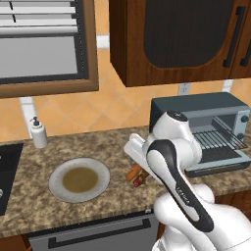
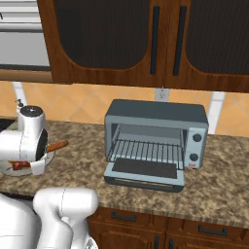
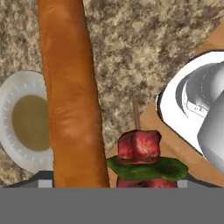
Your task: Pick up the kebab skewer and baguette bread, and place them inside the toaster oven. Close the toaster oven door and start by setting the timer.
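Two foods: both sit close under the hand camera, which suggests they are lifted together in one grasp.
Baguette: the slim, smooth orange-brown baguette bread (image 3: pixel 70 96) runs from the top edge of the hand view down to its bottom, left of centre, so its long axis lies across the gripper's line of sight; in the right base view one end (image 2: pixel 57 145) pokes out right of the white wrist, pointing toward the oven.
Skewer: the kebab skewer (image 3: pixel 142 153), dark red chunks over a green slice on a thin stick, sits at bottom centre of the hand view just right of the bread, its bare stick tip pointing up the frame, roughly parallel to the loaf; in the left base view it shows as a red-brown bit (image 1: pixel 137 180) at centre.
Jaws: I cannot tell their opening; the fingertips are hidden by the food.
Plate: a round white plate with a tan centre (image 1: pixel 58 171) lies on the speckled brown stone countertop (image 1: pixel 29 206), at lower left.
Oven: the boxy blue-grey toaster oven (image 2: pixel 155 114) stands at right of centre, its glass-fronted door (image 2: pixel 144 181) dropped flat, wire rack bare, ready to receive both.
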You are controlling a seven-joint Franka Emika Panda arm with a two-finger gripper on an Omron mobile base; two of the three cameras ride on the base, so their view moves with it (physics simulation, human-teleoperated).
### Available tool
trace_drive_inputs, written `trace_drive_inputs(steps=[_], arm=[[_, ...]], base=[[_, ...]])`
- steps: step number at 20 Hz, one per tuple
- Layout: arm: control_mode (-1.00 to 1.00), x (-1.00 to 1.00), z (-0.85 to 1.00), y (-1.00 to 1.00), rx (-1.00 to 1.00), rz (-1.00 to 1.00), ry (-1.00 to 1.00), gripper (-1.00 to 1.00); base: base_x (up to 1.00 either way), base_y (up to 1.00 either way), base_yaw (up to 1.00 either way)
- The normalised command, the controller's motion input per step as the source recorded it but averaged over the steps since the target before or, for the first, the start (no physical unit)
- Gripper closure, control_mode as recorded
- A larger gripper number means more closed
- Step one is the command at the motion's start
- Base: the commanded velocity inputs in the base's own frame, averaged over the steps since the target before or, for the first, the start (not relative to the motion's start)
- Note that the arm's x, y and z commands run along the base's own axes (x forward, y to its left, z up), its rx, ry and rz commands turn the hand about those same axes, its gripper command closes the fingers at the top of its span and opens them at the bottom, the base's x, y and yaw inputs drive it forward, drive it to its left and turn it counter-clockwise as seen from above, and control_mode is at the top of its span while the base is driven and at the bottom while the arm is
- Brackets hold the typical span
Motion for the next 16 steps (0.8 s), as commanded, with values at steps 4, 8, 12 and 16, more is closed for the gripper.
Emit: trace_drive_inputs(steps=[4,8,12,16], arm=[[-1.00,-0.38,0.33,-0.87,0.05,-0.29,0.06,1.00],[-1.00,-0.23,0.16,-0.90,0.02,-0.25,0.00,1.00],[-1.00,0.00,0.25,-0.83,0.00,-0.13,0.00,1.00],[-1.00,0.06,0.08,-0.85,0.00,-0.09,0.00,1.00]], base=[[0.00,0.00,0.00],[0.00,0.00,0.00],[0.00,0.00,0.00],[0.00,0.00,0.00]])
